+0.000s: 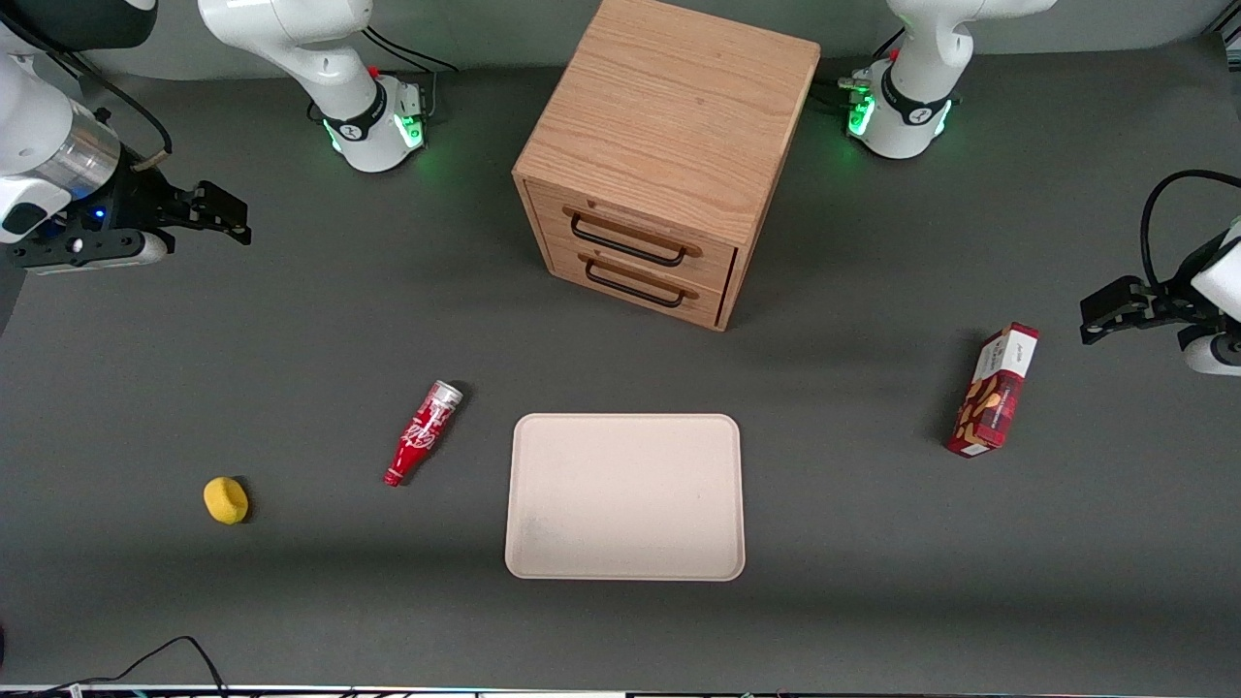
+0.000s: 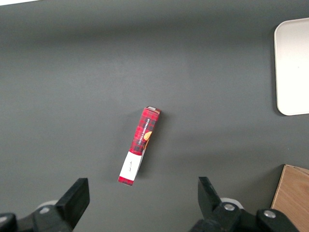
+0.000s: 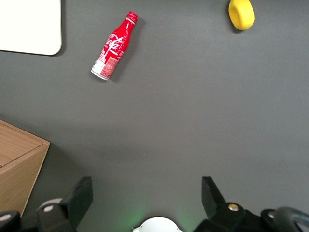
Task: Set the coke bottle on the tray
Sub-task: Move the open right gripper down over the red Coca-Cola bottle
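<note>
Dark grey table top holds everything. On it lies the small red coke bottle (image 1: 423,432), on its side, just beside the big flat pale beige tray (image 1: 625,496) but not touching it. Nothing sits on the tray. The black gripper (image 1: 228,215) hangs high up at the working arm's end of the table, well apart from the bottle, fingers spread wide and holding nothing.

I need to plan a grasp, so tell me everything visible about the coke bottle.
The coke bottle is slim and red with white script, a silver base and a narrow red-capped neck. It lies on its side on the grey table, cap end nearer the front camera, beside the tray without touching it. The open gripper is well away.
</note>
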